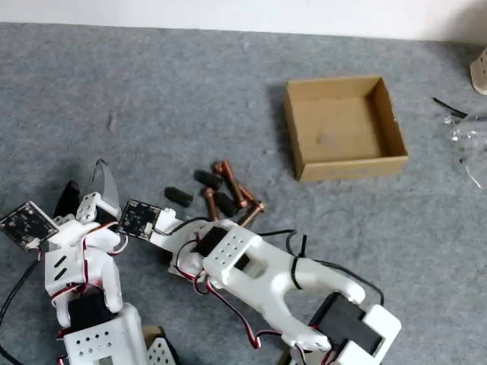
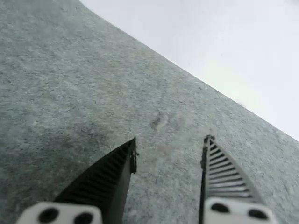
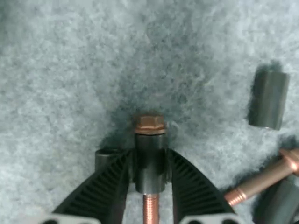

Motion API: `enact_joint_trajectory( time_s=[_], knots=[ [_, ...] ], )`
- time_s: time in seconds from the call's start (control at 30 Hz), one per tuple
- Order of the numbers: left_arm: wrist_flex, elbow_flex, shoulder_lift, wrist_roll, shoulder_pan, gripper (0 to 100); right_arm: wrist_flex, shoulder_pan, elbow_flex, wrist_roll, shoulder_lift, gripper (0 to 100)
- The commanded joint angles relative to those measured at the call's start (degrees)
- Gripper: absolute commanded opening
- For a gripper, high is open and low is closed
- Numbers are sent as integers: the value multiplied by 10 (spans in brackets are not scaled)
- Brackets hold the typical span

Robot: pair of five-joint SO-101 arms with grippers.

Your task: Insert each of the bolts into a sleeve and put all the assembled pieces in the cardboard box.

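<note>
My right gripper (image 3: pixel 150 163) is shut on a dark sleeve (image 3: pixel 150 161) that has a copper bolt through it. The bolt's hex head (image 3: pixel 150 123) sticks out beyond the sleeve and its thread (image 3: pixel 149 205) shows behind. In the high view my right gripper (image 1: pixel 207 219) sits low at the near edge of the pile of bolts (image 1: pixel 236 186) and sleeves (image 1: pixel 207 179). A loose sleeve (image 3: pixel 268 98) and a loose bolt (image 3: pixel 261 179) lie beside it. The cardboard box (image 1: pixel 390 114) stands open at the far right. My left gripper (image 2: pixel 168 154) hangs open over bare carpet, left of the pile (image 1: pixel 87 186).
Grey carpet covers the table. One sleeve (image 1: pixel 179 196) lies apart on the pile's left side. Clear plastic bits and a black wire (image 1: pixel 460 125) lie right of the box. A pale object (image 1: pixel 480 70) sits at the right edge.
</note>
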Motion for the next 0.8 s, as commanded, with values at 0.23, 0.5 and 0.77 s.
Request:
enact_joint_trajectory(
  time_s=[0.23,0.5,0.77],
  knots=[
    [-13,-12,-9,-2,-2,217,15,27,-3,2,0,78],
    [-13,-12,-9,-2,0,217,15,26,0,-4,-26,77],
    [-13,-10,-9,-2,0,217,14,25,51,-26,-140,77]
  ],
)
